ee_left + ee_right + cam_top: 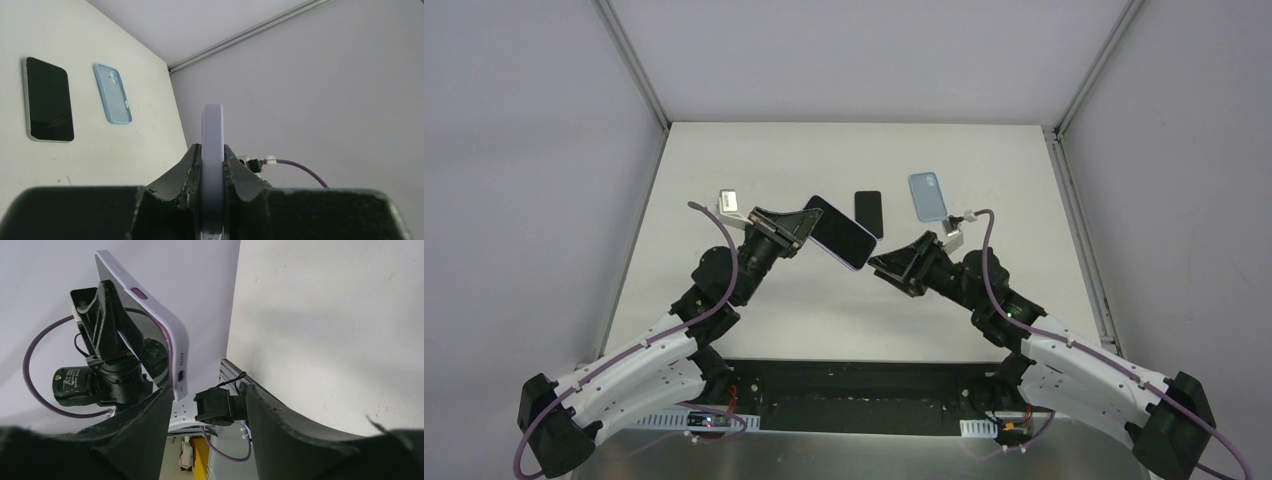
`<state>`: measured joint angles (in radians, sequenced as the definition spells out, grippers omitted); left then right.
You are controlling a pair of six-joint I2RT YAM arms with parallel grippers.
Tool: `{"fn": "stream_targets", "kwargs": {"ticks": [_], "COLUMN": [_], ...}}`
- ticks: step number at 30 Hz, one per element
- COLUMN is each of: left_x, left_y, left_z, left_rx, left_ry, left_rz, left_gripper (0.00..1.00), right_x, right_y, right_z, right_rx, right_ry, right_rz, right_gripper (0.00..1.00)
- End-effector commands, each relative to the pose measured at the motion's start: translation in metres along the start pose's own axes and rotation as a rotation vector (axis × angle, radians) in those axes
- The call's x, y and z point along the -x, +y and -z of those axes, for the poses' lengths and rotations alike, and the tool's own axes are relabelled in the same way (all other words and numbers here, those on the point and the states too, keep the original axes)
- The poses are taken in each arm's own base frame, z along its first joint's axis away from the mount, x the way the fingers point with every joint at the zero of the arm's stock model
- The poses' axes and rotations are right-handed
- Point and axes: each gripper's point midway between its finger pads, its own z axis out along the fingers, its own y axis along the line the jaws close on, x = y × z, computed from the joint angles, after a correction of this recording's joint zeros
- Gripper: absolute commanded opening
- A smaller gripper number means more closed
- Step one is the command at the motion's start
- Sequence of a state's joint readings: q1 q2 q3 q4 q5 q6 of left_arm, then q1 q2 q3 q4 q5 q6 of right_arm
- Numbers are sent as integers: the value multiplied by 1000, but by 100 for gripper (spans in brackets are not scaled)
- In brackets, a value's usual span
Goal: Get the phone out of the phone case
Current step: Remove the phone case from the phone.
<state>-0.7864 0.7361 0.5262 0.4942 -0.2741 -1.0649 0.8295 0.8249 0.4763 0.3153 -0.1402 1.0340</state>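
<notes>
Centrally above the table (754,320), the left pincer (802,228) clamps the lilac phone case (212,150), phone (834,228) inside. The right pincer (886,264) gapes wide at its 4 o'clock. A black handset (869,212) lies at 1 o'clock, a blue case (927,195) at 2 o'clock.

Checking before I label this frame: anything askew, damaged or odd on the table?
Nothing stands out. The lavender-cased phone is tilted only because the left claw holds it in the air; the right claw is open by its near corner. The black phone and blue case lie flat on the table, apart, no visible damage.
</notes>
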Motion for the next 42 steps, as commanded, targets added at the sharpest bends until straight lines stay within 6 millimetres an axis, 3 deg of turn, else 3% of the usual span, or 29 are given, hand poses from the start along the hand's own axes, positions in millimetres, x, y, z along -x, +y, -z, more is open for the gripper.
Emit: {"fn": "stream_targets", "kwargs": {"ticks": [1, 8, 18, 42], "left_x": [15, 18, 14, 10], "left_y": [-42, -45, -47, -58], "left_z": [2, 3, 1, 3], "left_rx": [-126, -135, -138, -172], "left_ry": [-35, -43, -24, 17], "left_rz": [67, 62, 72, 97], "left_gripper": [0, 0, 0, 0], "right_x": [6, 4, 1, 2], "right_y": [22, 20, 23, 15], "right_z": [5, 8, 3, -5], "right_rx": [77, 85, 79, 43], "right_ry": [-28, -29, -4, -4], "right_rz": [22, 32, 14, -12], "right_gripper": [57, 56, 44, 41]}}
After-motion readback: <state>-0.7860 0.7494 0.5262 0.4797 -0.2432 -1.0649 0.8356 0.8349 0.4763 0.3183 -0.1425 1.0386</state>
